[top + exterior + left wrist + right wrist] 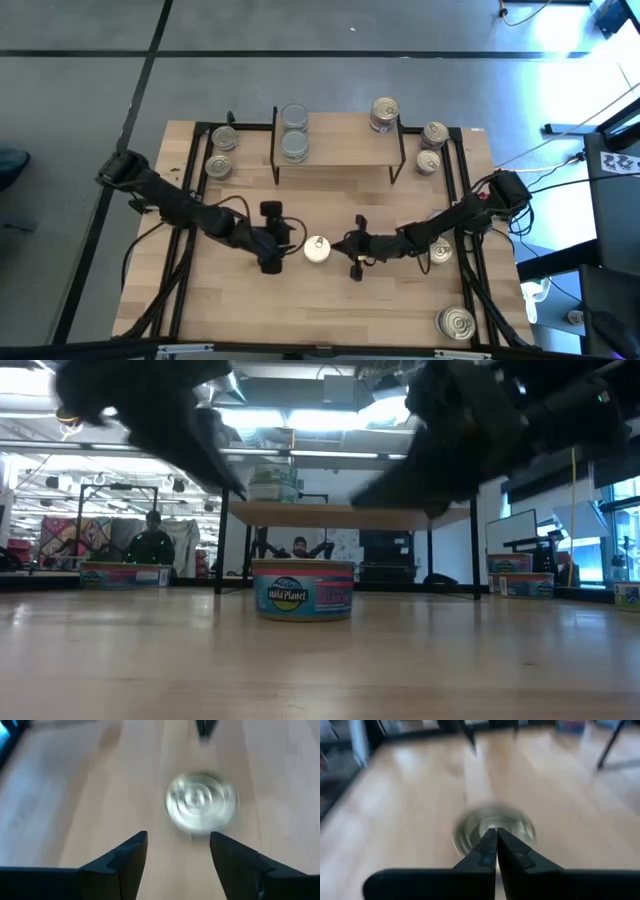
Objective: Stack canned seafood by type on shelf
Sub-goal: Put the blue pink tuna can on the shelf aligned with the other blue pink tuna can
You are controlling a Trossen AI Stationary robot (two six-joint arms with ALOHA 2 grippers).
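One tin [316,248] stands upright on its base at the table's middle, between both grippers; the low view shows its teal and pink label [303,592]. My left gripper [287,240] is open just left of it, and the tin [201,802] lies ahead of the spread fingers [178,840]. My right gripper [350,245] is shut just right of it, tips pointing at the lid [492,827], with a small gap in the high view. The shelf [335,152] carries two silver tins [294,132] on its left and one gold tin [384,113] on its right.
Two tins [221,152] sit on the table left of the shelf and two [431,147] right of it. Another tin [438,252] lies under my right arm, and one [456,322] near the near right corner. Bare wood lies along the near edge.
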